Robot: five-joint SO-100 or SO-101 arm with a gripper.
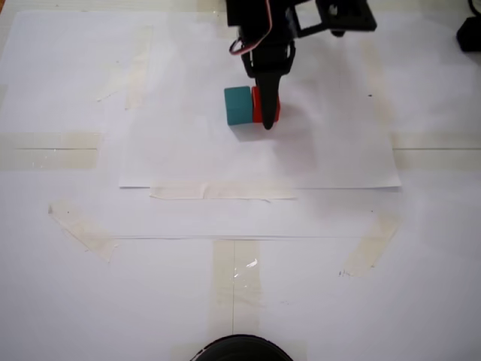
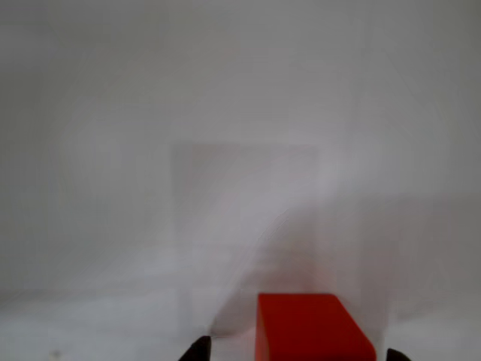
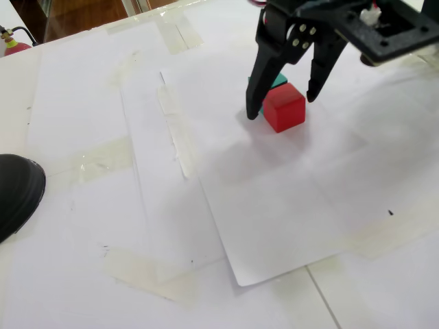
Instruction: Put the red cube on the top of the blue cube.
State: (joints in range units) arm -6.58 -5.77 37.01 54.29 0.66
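The hand (image 3: 282, 110) is open and straddles the red cube (image 3: 284, 107), ready to grip it; the blue cube (image 1: 238, 105) sits touching beside it.

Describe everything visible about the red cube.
The red cube is a small, solid, bright red block with plain matte faces and crisp edges. It sits flat on the white paper sheet, right beside the blue cube, seemingly touching it. The open gripper straddles it, one finger on each side; contact cannot be confirmed. In the wrist view it shows at the bottom edge.
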